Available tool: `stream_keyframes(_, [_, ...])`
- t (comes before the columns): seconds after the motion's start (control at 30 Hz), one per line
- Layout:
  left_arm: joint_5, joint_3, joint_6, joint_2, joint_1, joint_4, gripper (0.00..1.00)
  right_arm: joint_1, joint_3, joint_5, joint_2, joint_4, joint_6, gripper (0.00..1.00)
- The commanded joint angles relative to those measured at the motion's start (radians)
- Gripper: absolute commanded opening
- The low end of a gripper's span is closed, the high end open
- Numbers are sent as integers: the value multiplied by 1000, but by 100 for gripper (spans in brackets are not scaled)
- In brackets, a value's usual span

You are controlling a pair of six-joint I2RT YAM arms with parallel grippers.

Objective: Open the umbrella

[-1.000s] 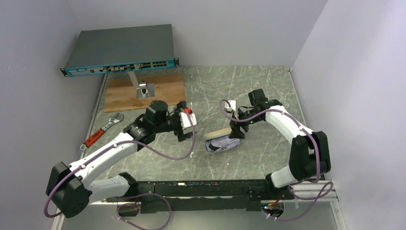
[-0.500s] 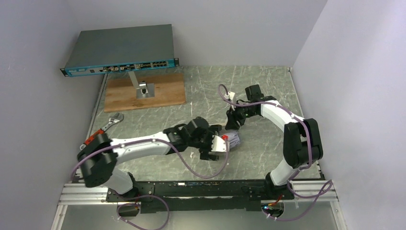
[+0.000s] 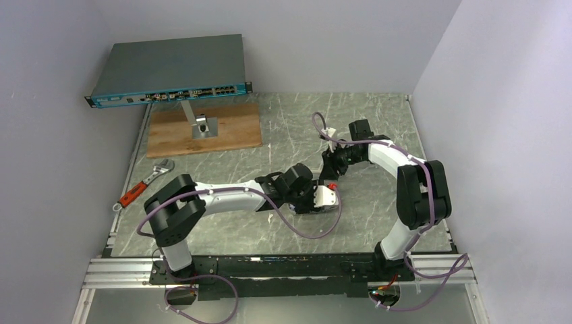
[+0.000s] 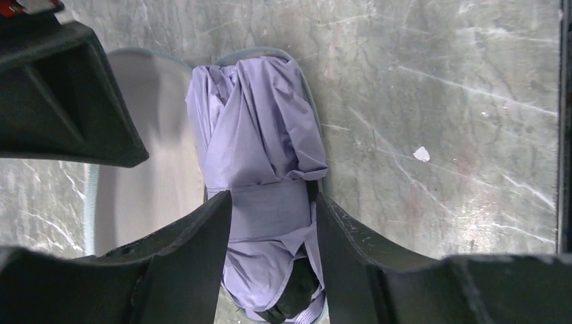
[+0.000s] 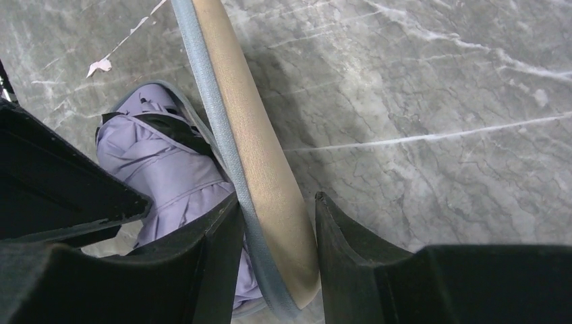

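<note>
- Desk: both arms meet near its middle, over one small case.
- Lid: tan outside, grey-blue edge, stands tilted up off the desk. It's probably held that way to keep the case open and out of the other arm's way.
- Umbrella: a folded lavender bundle lying in the open case beside the lid. The strap is wrapped round it, so nothing is deployed yet and the task looks early.
- Left end effector: comes from above and straddles the umbrella at the strap, with the fingers half open and still closing over the bundle. It's about to pinch the umbrella, likely to pull it out of the case.
- Right end effector: pinches the lid's free edge, one finger per face. The umbrella sits just beside and below its left finger, not in its grip.
</note>
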Motion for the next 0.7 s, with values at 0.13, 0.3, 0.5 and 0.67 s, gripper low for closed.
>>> stream_keyframes(0.13, [-95,63,-5,100,1,-48,69,-14,-12,-40,15,34,50,43])
stream_keyframes(0.3, [-104,65,17,108,1,-65,51,-14,-41,-3,3,63,64,35])
stream_keyframes(0.5, [-92,73,43,70,2,-69,17,-14,-79,32,-42,108,67,20])
stream_keyframes(0.67, [-106,74,62,79,11,-68,0,-14,-79,20,-48,104,68,13])
